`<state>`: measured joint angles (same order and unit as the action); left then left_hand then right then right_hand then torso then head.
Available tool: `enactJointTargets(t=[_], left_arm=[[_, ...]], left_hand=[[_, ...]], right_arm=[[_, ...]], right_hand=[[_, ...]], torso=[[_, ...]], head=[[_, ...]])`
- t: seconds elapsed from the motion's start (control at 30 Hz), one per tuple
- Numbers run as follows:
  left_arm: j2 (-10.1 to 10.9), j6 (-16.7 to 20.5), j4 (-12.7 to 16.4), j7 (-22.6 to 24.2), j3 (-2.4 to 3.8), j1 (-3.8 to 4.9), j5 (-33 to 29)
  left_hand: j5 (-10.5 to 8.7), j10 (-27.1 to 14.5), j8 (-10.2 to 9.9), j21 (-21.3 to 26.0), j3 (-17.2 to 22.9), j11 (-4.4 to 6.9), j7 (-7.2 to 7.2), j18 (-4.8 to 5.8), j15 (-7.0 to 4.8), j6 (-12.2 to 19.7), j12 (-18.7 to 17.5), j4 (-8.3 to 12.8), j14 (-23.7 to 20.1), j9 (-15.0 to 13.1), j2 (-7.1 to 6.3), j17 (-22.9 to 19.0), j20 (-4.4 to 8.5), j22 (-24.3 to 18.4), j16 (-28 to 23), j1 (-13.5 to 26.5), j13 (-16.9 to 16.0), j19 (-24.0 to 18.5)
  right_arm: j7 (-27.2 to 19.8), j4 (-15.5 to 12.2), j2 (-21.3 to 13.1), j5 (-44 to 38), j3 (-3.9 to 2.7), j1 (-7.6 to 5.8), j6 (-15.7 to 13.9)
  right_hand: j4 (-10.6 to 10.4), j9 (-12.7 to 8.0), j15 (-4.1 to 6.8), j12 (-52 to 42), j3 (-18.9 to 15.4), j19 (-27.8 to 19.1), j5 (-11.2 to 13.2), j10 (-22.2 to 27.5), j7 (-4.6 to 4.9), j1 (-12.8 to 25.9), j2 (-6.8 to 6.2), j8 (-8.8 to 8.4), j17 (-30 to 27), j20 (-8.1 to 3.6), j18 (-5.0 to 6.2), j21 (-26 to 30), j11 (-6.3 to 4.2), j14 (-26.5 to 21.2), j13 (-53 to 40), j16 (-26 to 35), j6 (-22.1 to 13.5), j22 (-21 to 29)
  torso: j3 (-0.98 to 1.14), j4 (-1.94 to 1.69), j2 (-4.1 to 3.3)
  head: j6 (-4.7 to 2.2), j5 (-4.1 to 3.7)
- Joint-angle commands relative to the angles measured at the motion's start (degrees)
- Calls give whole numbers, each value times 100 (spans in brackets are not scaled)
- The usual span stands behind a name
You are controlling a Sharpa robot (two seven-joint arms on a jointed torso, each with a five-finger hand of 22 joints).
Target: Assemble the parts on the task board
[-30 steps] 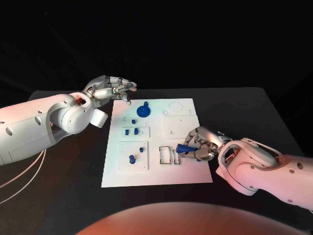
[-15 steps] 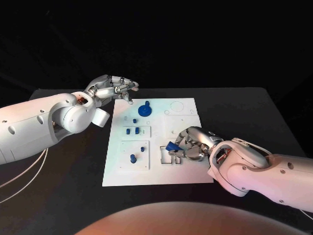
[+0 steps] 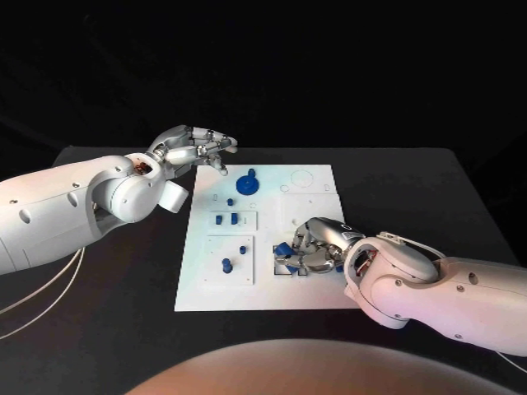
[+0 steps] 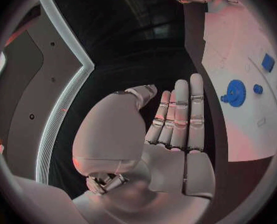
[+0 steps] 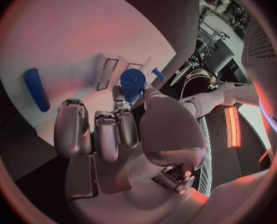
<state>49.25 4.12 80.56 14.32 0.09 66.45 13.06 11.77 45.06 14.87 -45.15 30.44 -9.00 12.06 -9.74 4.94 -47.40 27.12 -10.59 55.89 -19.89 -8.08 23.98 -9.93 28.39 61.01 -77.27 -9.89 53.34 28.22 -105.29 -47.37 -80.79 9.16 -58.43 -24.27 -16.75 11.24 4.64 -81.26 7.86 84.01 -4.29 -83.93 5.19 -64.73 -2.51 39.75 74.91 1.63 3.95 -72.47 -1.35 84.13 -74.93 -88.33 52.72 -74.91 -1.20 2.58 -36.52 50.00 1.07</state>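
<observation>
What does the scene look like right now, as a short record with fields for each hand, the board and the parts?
left hand: above the board's far left corner, holds nothing, fingers straight
right hand: holds a blue part over the rectangular slots
task board: white, mid-table
other parts: blue gear, blue peg

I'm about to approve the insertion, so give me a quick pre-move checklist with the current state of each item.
1. Right robot hand grips the blue part: ok.
2. Part sits over the rectangular slots on the task board: ok.
3. Part squarely aligned with a slot: cannot tell, the fingers hide it.
4. Left robot hand off the board, holding nothing: ok.
5. Blue gear and small blue pegs away from the working hand: not ok, one blue peg is under the hand.
</observation>
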Motion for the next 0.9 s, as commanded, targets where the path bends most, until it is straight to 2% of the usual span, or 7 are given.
enactJointTargets(t=[0.03, 0.33, 0.9], left_arm=[[-2, -61, 22, 6, 3, 6, -22], [2, -46, 31, -3, 3, 8, -8], [15, -35, 39, -11, 3, 9, 6]], left_hand=[[25, -51, 35, 33, 5, -9, 24, -78, -7, 37, 38, -46, -29, -6, 7, -10, -19, -8, 18, 63, 3, 42], [26, -53, 37, 36, 6, -10, 25, -78, -7, 38, 41, -52, -30, -6, 12, -10, -19, -10, 18, 68, 3, 44], [28, -61, 41, 45, 10, -11, 25, -78, -5, 46, 51, -73, -31, -5, 30, -10, -21, -17, 20, 84, 4, 47]], right_arm=[[235, 27, 36, -171, -2, 5, 440], [328, 121, 120, -313, -2, 7, 522], [378, 166, 181, -563, -4, 7, 370]], right_hand=[[-9, 1224, 45, -22, 20, 97, -17, -175, -295, 81, -23, 37, 1111, -30, -72, -43, -42, 508, -710, -26, 265, -1026], [-10, 1234, 54, -45, 31, 116, -18, -197, -309, 256, -39, 97, 1164, -37, -82, -95, -54, 519, -743, -45, 271, -1048], [-12, 1244, 68, -66, 84, 137, -20, -220, -329, 458, 46, 166, 1195, -49, -93, -150, -72, 524, -775, -56, 284, -1071]], torso=[[-1, -10, -9], [1, -1, -3], [0, -9, -12]], head=[[0, 10], [0, 23], [0, 0]])
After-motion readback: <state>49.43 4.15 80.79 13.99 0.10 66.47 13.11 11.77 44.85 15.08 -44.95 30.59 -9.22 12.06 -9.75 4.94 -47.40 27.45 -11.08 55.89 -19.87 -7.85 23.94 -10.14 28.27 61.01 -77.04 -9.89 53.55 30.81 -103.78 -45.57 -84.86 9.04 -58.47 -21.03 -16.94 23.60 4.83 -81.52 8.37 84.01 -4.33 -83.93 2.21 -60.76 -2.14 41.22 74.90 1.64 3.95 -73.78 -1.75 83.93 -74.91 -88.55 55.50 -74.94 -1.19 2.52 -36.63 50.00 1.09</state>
